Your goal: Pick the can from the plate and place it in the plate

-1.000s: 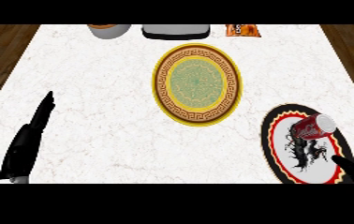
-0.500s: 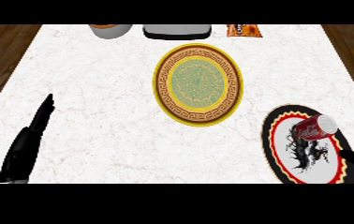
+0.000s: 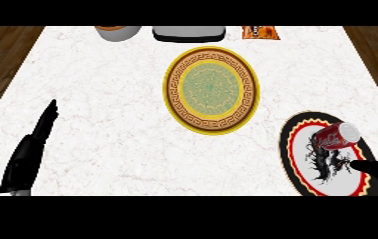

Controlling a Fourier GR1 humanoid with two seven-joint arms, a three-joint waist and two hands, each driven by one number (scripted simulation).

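Red can point(image 3: 337, 136) on its side, upper part of the black-rimmed plate point(image 3: 295, 155) at the desk's point(image 3: 111, 83) right edge. Right hand point(image 3: 363, 166) barely in at the plate's lower right, just a dark tip; fingers' state impossible to tell. Gold-rimmed plate point(image 3: 212, 90) at centre, well apart, nothing on it. Left hand point(image 3: 31, 150) resting at lower left, fingers straight. Reach stage, probably: no grasp yet. Next: close round the can, lift, carry left to the gold plate.

One head view looks steeply down on the marble counter point(image 3: 111, 108).
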